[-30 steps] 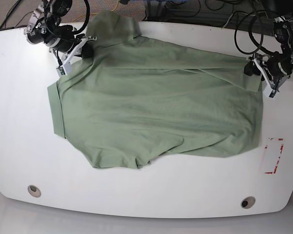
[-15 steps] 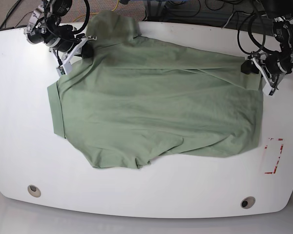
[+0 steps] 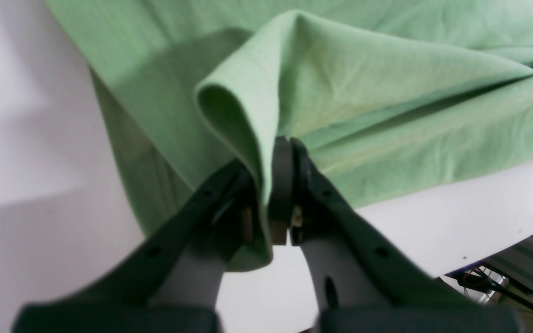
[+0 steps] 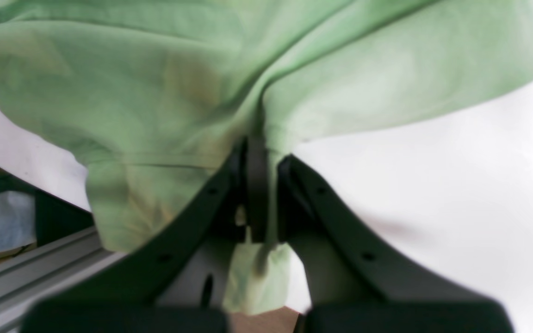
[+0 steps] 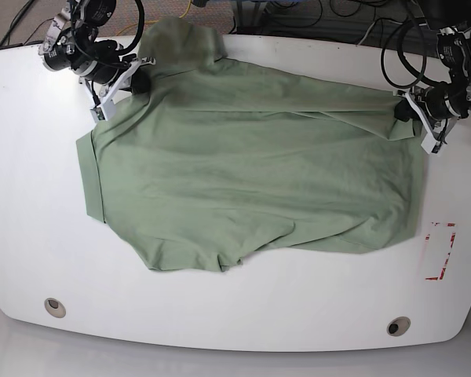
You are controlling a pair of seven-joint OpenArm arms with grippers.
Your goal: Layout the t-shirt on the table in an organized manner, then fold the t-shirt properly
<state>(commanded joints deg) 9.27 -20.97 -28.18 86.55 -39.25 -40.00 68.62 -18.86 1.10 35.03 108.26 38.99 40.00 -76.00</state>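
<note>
The pale green t-shirt (image 5: 243,173) lies spread over the white table (image 5: 31,204), one part hanging over the far edge at the top left. My left gripper (image 5: 404,111) is shut on the shirt's right edge; in the left wrist view its jaws (image 3: 269,203) pinch a raised fold of the fabric (image 3: 340,83). My right gripper (image 5: 135,81) is shut on the shirt's upper left edge near the far table rim; in the right wrist view the jaws (image 4: 259,194) clamp a bunch of cloth (image 4: 178,92), with a tab of it poking out below.
A red tape rectangle (image 5: 439,250) marks the table at the right. Two grey grommet holes (image 5: 55,306) (image 5: 398,326) sit near the front edge. Cables and arm bodies crowd the far corners (image 5: 447,47).
My left gripper has shifted its shirt edge only slightly, and the rest of the right side lies as before. The right gripper has held still.
</note>
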